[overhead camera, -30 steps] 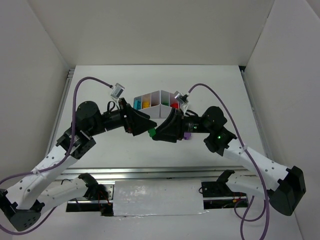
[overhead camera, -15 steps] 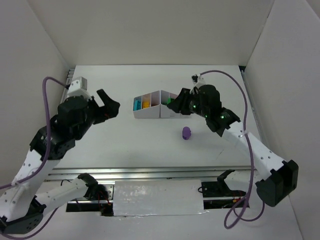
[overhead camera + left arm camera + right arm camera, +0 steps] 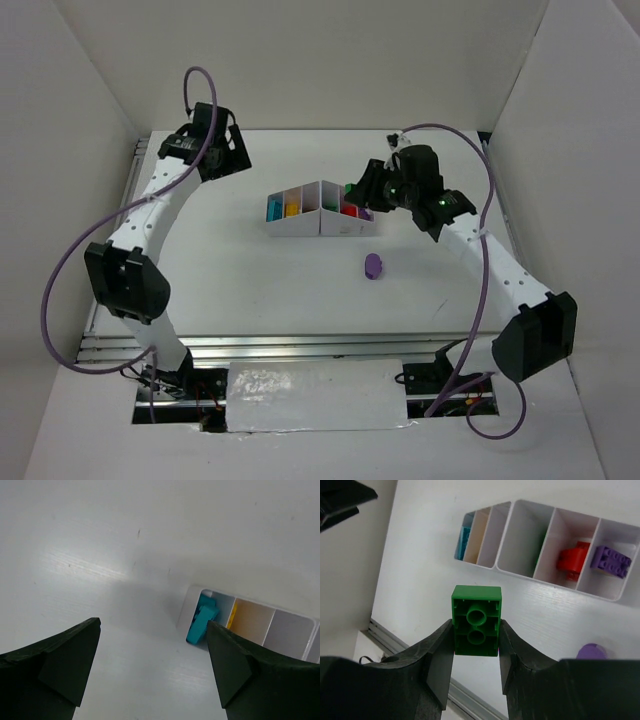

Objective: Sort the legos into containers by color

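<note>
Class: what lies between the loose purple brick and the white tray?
Nothing: only bare table separates the purple brick from the tray, as the top view shows.

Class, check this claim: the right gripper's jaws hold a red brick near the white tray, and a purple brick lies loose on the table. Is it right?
No. The right wrist view shows the jaws of the right gripper holding a green brick, not red, near the white tray; a purple brick lies loose on the table.

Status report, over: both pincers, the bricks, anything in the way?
Left pincer open, empty. Right pincer shut on green brick, by white tray right end. One purple brick loose on table. Nothing seen blocking the tray.
</note>
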Robot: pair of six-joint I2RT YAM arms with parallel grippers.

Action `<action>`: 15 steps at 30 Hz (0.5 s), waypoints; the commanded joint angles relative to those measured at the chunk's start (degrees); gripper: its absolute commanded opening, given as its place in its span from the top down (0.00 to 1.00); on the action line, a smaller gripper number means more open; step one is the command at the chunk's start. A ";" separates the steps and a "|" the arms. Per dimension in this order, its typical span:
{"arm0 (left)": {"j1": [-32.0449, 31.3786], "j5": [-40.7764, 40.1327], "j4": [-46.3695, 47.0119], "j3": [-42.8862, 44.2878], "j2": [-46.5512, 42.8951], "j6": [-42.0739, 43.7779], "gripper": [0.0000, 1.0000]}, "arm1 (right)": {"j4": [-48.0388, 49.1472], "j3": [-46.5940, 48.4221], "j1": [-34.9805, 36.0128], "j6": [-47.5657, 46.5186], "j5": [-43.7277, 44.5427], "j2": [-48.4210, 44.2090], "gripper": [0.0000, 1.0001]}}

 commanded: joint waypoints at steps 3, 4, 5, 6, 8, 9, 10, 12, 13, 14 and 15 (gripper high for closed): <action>-0.76 5.44 -5.49 -3.33 -2.77 -2.77 0.01 | -8.67 6.53 -5.69 -1.30 -0.81 5.57 1.00; -0.76 6.06 -5.58 -4.75 -3.56 -2.95 0.01 | -12.44 11.52 -6.85 -1.92 -1.94 7.08 1.00; -0.76 6.33 -5.15 -6.42 -4.62 -3.04 0.01 | -13.00 13.31 -7.81 -3.31 -2.48 8.40 1.00; -0.94 4.94 -4.10 -9.91 -6.54 -3.65 0.00 | -13.09 14.63 -9.22 -3.94 -2.74 10.68 1.00; -0.94 3.00 -3.13 -13.45 -8.40 -4.27 0.01 | -11.51 16.84 -10.02 -4.47 -2.84 12.71 1.00; -0.94 1.08 -2.95 -14.94 -9.28 -4.62 0.01 | -11.25 18.76 -10.72 -4.21 -2.92 15.25 1.00; -0.85 0.53 -3.21 -14.78 -9.28 -4.63 0.00 | -11.59 20.08 -11.07 -4.12 -3.36 16.66 1.00; -0.85 -0.08 -4.52 -11.73 -8.15 -4.54 0.00 | -12.91 23.07 -11.43 -4.65 -7.30 20.87 1.00; -0.85 -0.78 -5.23 -10.49 -7.53 -4.36 0.01 | -13.00 24.56 -11.60 -4.47 -8.45 22.03 1.00; -0.85 -1.22 -5.67 -9.26 -6.83 -4.19 0.01 | -13.00 25.01 -11.60 -4.38 -10.37 23.08 1.00; -0.76 -1.84 -6.19 -7.07 -5.26 -4.27 0.01 | -13.00 25.71 -11.52 -4.56 -11.18 24.57 1.00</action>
